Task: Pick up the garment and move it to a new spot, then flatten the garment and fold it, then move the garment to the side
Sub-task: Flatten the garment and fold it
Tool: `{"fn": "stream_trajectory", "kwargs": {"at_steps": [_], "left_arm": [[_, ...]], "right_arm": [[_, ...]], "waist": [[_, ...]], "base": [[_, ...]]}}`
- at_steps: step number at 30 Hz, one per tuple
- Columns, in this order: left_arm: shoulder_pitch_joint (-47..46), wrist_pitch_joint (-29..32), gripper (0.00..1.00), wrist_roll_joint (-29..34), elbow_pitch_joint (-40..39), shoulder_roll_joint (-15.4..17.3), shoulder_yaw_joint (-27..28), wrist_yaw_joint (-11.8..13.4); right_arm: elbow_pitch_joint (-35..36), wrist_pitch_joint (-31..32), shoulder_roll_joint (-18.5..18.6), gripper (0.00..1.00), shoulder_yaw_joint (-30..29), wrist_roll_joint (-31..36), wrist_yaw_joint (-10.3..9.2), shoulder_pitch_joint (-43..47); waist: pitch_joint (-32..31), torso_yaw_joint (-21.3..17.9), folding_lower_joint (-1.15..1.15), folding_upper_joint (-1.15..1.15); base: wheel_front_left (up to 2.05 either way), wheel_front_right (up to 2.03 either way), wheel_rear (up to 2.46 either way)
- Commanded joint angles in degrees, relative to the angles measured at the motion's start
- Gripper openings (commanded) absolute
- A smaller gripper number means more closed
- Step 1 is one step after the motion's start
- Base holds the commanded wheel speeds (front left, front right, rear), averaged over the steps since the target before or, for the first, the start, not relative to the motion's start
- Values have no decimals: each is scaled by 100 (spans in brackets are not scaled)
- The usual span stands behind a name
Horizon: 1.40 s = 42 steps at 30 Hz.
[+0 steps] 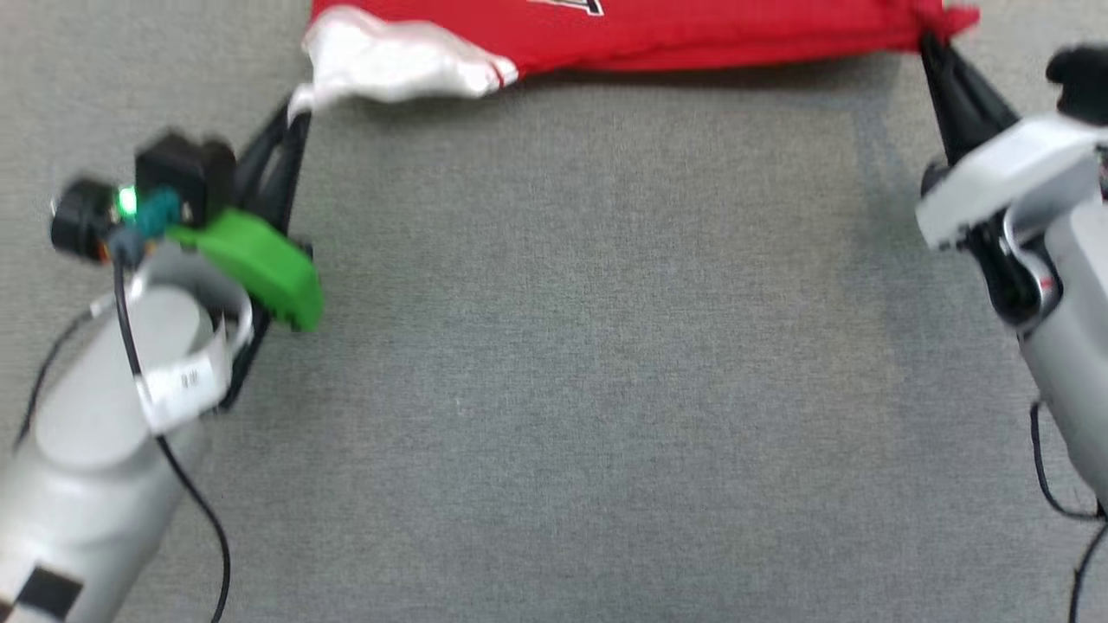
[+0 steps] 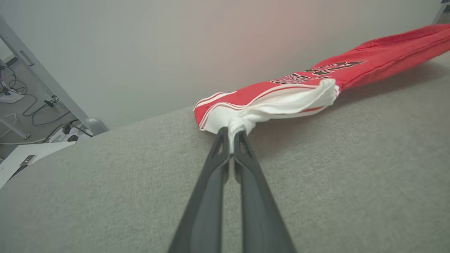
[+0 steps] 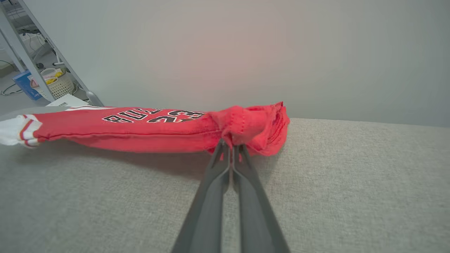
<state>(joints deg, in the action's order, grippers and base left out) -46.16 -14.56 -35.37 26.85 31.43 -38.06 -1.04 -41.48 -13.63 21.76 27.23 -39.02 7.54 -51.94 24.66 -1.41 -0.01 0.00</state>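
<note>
Jersey T-shirt (image 1: 692, 35) spans between your two grippers along the far edge of the grey fabric worktop (image 1: 563, 346), bunched into a long red band.

Nearest you in the head view, the pale left forearm (image 1: 95, 450) rises from the lower left corner. Its wrist carries a green cover (image 1: 260, 264), and the long dark fingers angle up and to the right. Your left gripper (image 1: 297, 108) is clamped on the white sleeve (image 1: 389, 61). In the left wrist view its fingers (image 2: 211, 182) press together with a twist of white cloth pinched at the tips.

On the other side the right forearm (image 1: 1073, 346) comes in along the right edge, its fingers leaning up and to the left. Your right gripper (image 1: 928, 43) is closed on a gathered red corner of the shirt, and folds bulge around the tips in the right wrist view.

Between the two grips the shirt runs nearly straight and casts a shadow on the worktop. You cannot tell whether it rests on the surface. Black, white-outlined lettering (image 3: 151, 116) shows on its upper face.

Beyond stands a plain pale wall (image 3: 246, 52). Past the worktop's edge are a metal frame leg (image 2: 45, 80), floor cables (image 2: 21, 95) and a white basket (image 3: 58, 84).
</note>
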Motion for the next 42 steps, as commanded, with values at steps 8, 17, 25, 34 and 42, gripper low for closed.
{"fn": "stream_trajectory", "kwargs": {"at_steps": [8,17,25,34,42], "left_arm": [[2163,454,0,-453,-1594,679,-184,556],[3456,1002,0,-673,-2994,1102,-552,974],[4122,1244,0,-732,-3502,1250,-837,1249],[4611,1365,0,-923,-3793,1543,-954,1292],[4550,1181,0,-801,-3833,1560,-881,1364]], "right_arm": [[387,148,559,0,315,-991,-5,1486],[693,484,913,0,364,-1654,-5,2715],[1312,805,1239,0,187,-2188,-5,3866],[2168,995,1513,0,-322,-2304,-5,5229],[2920,1259,1435,0,-1010,-2088,-5,5760]], "waist": [[-1212,384,1,0],[-1886,576,1,0],[-2332,651,1,0],[-2461,688,1,0],[-2337,576,1,0]], "base": [[0,0,0],[0,0,0],[0,0,0],[0,0,0],[0,0,0]]}}
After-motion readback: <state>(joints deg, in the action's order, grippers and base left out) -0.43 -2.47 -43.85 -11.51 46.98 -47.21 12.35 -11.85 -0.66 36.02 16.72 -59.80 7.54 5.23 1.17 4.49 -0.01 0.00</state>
